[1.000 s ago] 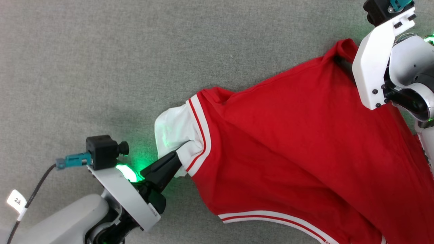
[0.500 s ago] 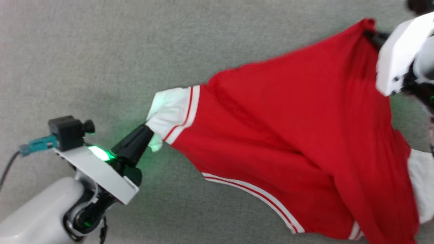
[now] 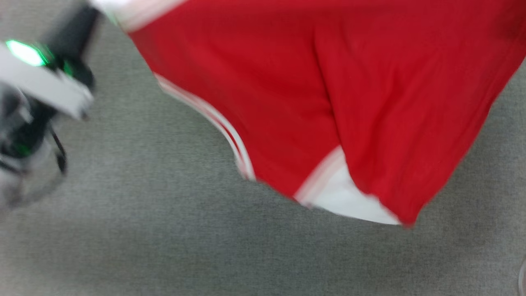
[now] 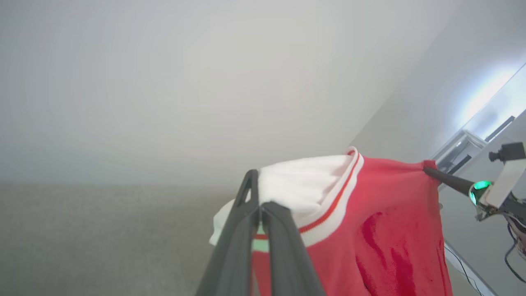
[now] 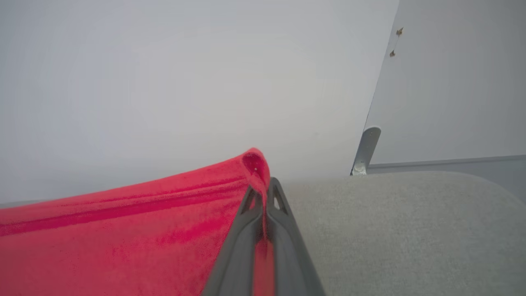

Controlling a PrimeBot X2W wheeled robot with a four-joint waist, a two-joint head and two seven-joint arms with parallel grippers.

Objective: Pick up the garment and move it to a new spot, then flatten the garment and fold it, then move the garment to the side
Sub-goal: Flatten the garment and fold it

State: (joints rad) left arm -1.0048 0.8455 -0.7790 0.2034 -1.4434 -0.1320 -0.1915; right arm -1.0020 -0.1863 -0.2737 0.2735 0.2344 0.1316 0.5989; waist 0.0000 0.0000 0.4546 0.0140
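Left fingers (image 4: 236,242): pinched shut on the white sleeve (image 4: 304,185) of the shirt (image 4: 390,230), cloth bunched just past the tips. Right fingers (image 5: 240,246): also pressed together, clamped on a rolled red edge (image 5: 254,162). No gap shows between either pair apart from the fabric itself.

Position of shirt: lifted off the grey surface (image 3: 164,255) and strung between my two grips. In the left wrist view the top edge runs taut from the sleeve across to the red corner, where the other arm's dark finger has it. The body of the shirt hangs down below that line. In the head view (badly blurred) the striped hem (image 3: 230,131) and the second white sleeve (image 3: 349,205) are the lowest parts. I cannot tell whether they clear the surface or brush it.

Relation that matters: the shirt lies below and between my fingers, not ahead of them. Its long axis runs side to side, left grip to right grip. Both arms hold an end, so neither is the nearer one.

Judgement: this is the carry to a new spot. The dangling sleeve and hem will likely land first. Setting down calls for keeping the top edge stretched and dragging it away from the landed part, or the cloth folds under itself.

Risk: the sleeve pinch is shallow and may slip.
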